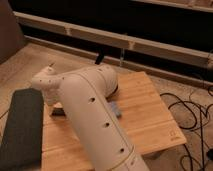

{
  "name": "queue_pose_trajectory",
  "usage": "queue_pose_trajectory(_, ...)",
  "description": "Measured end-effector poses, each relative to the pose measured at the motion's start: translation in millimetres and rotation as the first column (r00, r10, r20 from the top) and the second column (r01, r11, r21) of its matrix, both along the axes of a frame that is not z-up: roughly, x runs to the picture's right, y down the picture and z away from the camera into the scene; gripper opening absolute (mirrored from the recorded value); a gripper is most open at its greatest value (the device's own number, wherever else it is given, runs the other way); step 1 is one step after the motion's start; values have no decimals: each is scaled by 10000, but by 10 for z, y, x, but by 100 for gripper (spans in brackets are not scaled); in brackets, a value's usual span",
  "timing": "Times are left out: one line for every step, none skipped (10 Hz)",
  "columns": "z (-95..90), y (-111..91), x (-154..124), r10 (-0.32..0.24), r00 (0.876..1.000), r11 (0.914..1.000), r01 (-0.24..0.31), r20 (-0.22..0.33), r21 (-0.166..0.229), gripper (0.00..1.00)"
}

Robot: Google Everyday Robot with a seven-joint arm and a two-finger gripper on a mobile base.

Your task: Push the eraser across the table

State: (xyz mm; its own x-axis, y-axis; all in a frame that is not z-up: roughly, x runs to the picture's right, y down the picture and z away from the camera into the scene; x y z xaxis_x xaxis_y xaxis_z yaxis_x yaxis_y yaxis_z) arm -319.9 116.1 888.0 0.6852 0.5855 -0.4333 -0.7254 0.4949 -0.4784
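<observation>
light wood planks make the table (150, 117). it sits on a pale floor (35, 57) in front of a dark wall with long pale rails (125, 40) running across it. black cables (192, 107) curl on the floor to the right of the table. a dark grey mat (20, 127) lies along the left side of the table, and its far end is near the robot's wrist.

the big white arm (95, 125) comes up from the bottom of the camera view. it bends near the middle of the table and reaches out to the left, and it covers much of the table top. the gripper (53, 104) is at the end of the arm, low over the left part of the table, just beside the mat. it points down at the wood. the wrist hides most of it, so i cannot tell if it is spread or pressed together.

a small dark bar lies flat on the table right under the gripper, and it looks like the eraser (59, 112). it is by the left edge of the wood, close to the mat. i cannot tell if the gripper touches it. a blue-grey block (115, 108) lies on the table on the right side of the arm, just beside it.
</observation>
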Motion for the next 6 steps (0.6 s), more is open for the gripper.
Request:
queue_pose_trajectory(-41, -13, -24, 76, 9999, 9999, -77, 117, 93, 65)
queue_pose_trajectory(-91, -49, -4, 261, 9996, 9994, -264, 127, 226, 65)
queue_pose_trajectory(-192, -122, 92, 479, 9989, 9978, -479, 3, 451, 65)
queue_pose_trajectory(-247, -177, 170, 629, 9980, 9962, -622, -87, 615, 65)
queue_pose_trajectory(-261, -207, 201, 654, 9978, 9953, -643, -119, 722, 65)
queue_pose_trajectory(-271, -186, 176, 641, 9979, 9956, -633, -84, 685, 65)
